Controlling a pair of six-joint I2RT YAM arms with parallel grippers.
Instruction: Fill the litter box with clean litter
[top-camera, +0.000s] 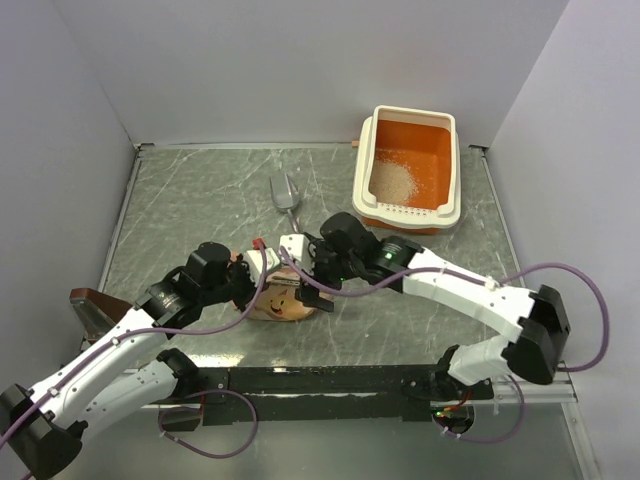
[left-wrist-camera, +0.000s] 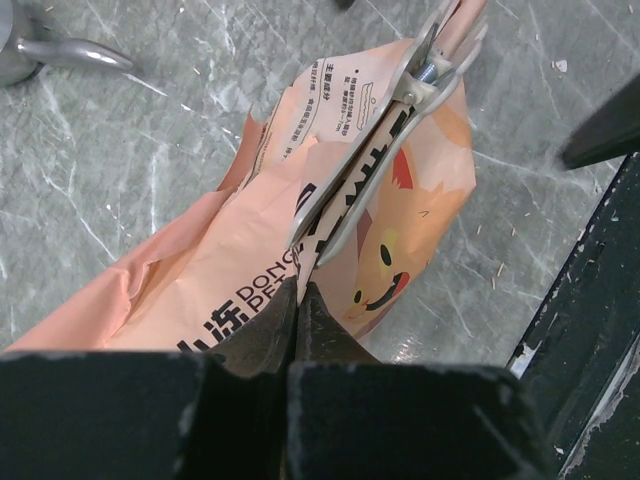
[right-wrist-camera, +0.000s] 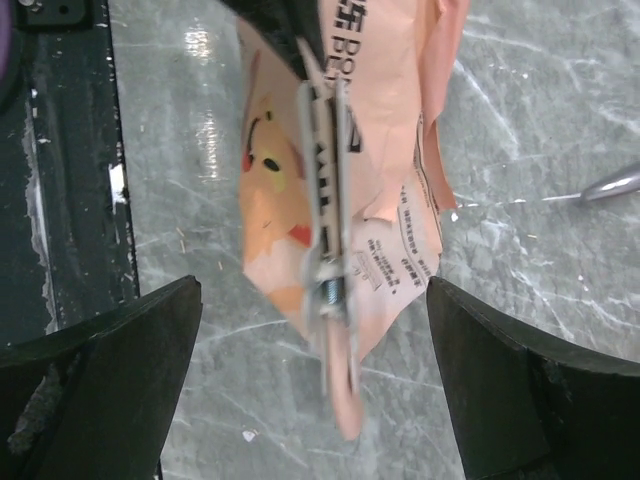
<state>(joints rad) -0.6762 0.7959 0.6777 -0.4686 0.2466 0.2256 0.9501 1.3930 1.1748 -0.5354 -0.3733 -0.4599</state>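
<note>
Now the left gripper (left-wrist-camera: 300, 305) has its 2 fingers pressed tight together on the folded edge of the paper bag (left-wrist-camera: 190, 270). The bag is pink-orange with a cartoon face and black letters on it. A long silver clip (left-wrist-camera: 385, 135) is clamped along the bag's fold, just past the left gripper's tips.

The right gripper (right-wrist-camera: 315, 320) comes at the bag from the other side. Its 2 black fingers (right-wrist-camera: 120, 370) are spread wide apart. The clip and the bag's end sit in the gap between them, and neither finger touches the bag.

From above, the bag lies in the middle of the grey marble table (top-camera: 190, 200), between the 2 grippers.

The litter box (top-camera: 457, 165) sits at the far right corner of the table, well apart from the bag. It is orange inside with a cream rim. The clean litter (top-camera: 392, 180) makes a small pale heap on the box floor, on the side near the arms. Much of the orange floor shows around it.

A small grey scoop (top-camera: 285, 192) lies on the table between the bag and the box.
</note>
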